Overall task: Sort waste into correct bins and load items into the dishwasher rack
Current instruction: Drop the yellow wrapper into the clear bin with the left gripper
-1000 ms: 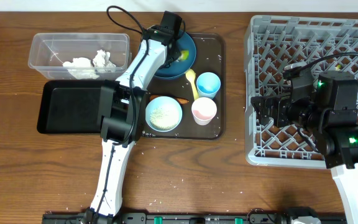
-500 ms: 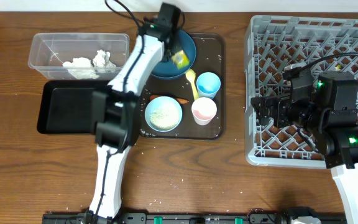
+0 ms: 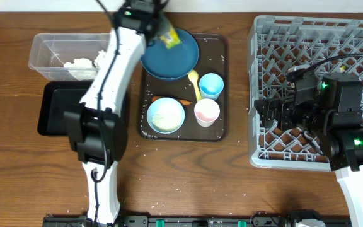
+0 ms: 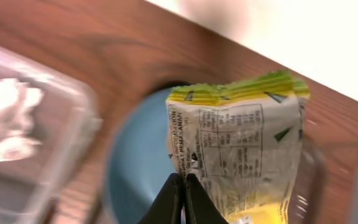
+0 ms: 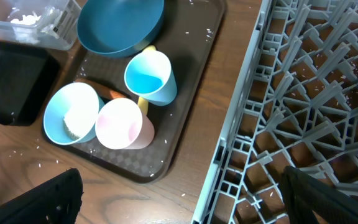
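Hanging over the blue plate (image 3: 169, 60), the left end effector (image 4: 182, 186) pinches the wrapper (image 4: 241, 149); right end effector (image 5: 185, 199) stands spread.

Yellow-green printed wrapper (image 4: 235, 149) hangs pinched, upright, above the blue plate (image 3: 169, 63).

Bright, even light is falling on the surface (image 3: 232, 183) from above, making only soft shadows. In the left wrist view the wrapper (image 4: 235, 143) is looking sharp while the blue plate (image 4: 135, 180) and clear tub (image 4: 36, 124) are smearing into blur.
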`<state>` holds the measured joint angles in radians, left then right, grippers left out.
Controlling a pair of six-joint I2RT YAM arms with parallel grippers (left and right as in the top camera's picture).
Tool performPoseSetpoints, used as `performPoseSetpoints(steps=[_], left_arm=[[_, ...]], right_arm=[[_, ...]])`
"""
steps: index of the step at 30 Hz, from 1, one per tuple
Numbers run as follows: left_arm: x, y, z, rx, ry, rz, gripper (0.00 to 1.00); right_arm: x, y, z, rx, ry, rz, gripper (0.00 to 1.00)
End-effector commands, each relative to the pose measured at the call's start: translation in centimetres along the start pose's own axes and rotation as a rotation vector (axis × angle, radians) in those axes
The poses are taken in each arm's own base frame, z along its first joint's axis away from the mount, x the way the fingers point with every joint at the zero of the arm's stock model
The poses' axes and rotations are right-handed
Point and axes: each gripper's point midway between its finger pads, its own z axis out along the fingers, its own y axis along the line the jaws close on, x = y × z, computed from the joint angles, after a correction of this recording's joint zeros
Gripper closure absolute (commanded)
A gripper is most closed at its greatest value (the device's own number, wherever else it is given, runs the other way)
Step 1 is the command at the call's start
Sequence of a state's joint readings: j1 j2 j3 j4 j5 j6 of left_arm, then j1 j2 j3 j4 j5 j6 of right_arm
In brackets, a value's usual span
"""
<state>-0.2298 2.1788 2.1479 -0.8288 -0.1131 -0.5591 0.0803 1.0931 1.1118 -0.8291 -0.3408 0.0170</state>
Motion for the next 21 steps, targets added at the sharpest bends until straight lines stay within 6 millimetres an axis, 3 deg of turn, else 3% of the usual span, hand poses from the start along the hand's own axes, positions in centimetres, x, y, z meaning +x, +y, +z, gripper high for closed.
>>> performPoseSetpoints(steps=[1, 7, 12, 13, 15, 17, 18, 21], left_arm=[[-2.5, 6.4, 0.9, -0.131, -0.019, -0.080, 0.94], [-4.2, 13.8, 1.5, -0.236, -0.005, -0.232, 0.94], [-3.0, 17.7, 3.1, -0.302, 0.046, -0.271, 0.93], [-2.6, 18.1, 3.4, -0.313, 0.059, -0.273, 0.89], [-2.0, 18.9, 3.8, -0.329, 0.079, -0.277, 0.58], [-1.9, 19.2, 3.8, -0.337, 0.087, -0.280, 0.38], [-2.1, 19.2, 3.5, -0.334, 0.082, -0.282, 0.31], [-2.8, 18.4, 2.2, -0.294, 0.075, -0.243, 0.27]], right_arm=[[-0.7, -0.1, -0.4, 0.000, -0.020, -0.009, 0.01], [-0.8, -0.1, -0.4, 0.000, -0.025, -0.011, 0.01], [-0.8, -0.1, -0.4, 0.000, -0.024, -0.011, 0.01], [-0.8, -0.1, -0.4, 0.000, -0.024, -0.011, 0.01], [-0.8, -0.1, -0.4, 0.000, -0.025, -0.011, 0.01], [-0.8, -0.1, -0.4, 0.000, -0.025, -0.011, 0.01], [-0.8, -0.1, -0.4, 0.000, -0.025, -0.011, 0.01], [-0.8, -0.1, -0.4, 0.000, -0.025, -0.011, 0.01]])
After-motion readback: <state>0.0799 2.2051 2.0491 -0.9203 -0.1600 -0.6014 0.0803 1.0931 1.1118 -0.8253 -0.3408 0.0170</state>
